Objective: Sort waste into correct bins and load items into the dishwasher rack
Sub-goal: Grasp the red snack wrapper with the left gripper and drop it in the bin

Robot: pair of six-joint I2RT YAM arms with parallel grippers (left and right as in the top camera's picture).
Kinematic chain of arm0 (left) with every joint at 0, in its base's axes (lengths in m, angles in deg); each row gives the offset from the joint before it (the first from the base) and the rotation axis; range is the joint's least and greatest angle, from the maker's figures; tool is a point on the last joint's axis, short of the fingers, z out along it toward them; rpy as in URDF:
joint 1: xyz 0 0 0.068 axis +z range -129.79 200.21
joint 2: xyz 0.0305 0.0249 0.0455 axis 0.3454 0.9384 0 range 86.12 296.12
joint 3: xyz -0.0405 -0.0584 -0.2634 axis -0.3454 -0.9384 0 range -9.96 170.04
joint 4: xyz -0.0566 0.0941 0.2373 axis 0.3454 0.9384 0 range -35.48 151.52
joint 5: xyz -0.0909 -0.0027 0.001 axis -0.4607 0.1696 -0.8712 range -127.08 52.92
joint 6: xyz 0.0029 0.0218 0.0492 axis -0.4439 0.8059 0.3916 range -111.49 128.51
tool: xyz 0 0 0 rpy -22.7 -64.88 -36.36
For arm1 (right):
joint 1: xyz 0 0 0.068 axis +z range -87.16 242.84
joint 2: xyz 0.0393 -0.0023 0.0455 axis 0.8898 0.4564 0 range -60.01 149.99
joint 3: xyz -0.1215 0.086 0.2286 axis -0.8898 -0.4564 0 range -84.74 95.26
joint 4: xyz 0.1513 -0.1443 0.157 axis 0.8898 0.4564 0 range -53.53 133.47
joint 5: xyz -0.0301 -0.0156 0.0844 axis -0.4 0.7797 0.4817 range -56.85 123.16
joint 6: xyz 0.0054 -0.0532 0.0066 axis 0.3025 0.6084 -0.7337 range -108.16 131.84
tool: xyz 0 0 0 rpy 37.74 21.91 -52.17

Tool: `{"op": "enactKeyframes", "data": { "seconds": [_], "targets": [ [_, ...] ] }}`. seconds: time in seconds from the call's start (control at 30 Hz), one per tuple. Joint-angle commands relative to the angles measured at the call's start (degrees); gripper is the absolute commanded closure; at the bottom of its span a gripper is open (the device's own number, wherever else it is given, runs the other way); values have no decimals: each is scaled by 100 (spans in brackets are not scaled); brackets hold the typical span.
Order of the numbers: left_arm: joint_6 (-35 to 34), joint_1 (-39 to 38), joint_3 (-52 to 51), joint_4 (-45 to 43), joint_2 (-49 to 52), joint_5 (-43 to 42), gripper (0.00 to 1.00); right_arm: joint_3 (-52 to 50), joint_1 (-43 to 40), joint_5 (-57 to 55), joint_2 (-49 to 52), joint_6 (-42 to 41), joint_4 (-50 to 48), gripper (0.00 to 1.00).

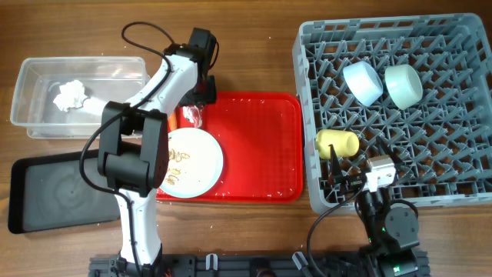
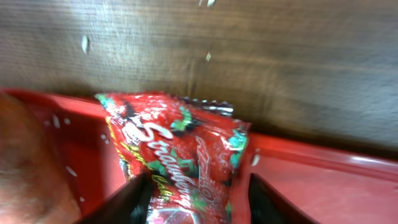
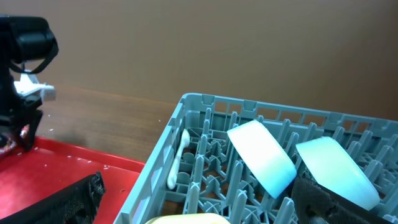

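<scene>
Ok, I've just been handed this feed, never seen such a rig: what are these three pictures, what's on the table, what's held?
The left arm and right arm are robots at a wooden table. The overhead picture looks straight down; the other two come from a camera on each wrist. Left wrist view: the left end effector has a finger either side of a red snack wrapper at the rim of the red tray; whether it squeezes yet I cannot tell. Right wrist view: the right end effector is open and empty above the grey rack, which holds a yellow cup, blue bowl and green bowl. A plate lies on the tray; a tissue in the clear tub by a black tray.
</scene>
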Motion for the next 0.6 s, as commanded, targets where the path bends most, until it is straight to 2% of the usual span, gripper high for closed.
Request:
{"op": "enactKeyframes", "data": {
  "seconds": [0.0, 0.03, 0.07, 0.1, 0.2, 0.33, 0.4, 0.57],
  "targets": [
    [-11, -20, -94, -42, 87, 28, 64, -9, -28, 116, -31, 31, -9, 0],
    [-9, -35, -94, -44, 87, 33, 69, -9, -28, 116, -31, 31, -11, 0],
    [-9, -39, -92, -61, 85, 20, 89, -9, -28, 116, -31, 31, -9, 0],
    [-11, -39, -79, -57, 68, -11, 96, -9, -28, 116, -31, 33, -9, 0],
    [-190, -26, 249, 146, -214, -76, 96, -9, -28, 116, -31, 31, -9, 0],
    [-212, 116, 787, 658, -1187, 142, 96, -9, -28, 116, -31, 31, -9, 0],
    [-483, 426, 787, 662, -1574, 619, 96, -9, -28, 116, -31, 31, -9, 0],
    [-667, 1569, 741, 603, -1423, 673, 96, -9, -28, 116, -31, 33, -9, 0]
  ]
}}
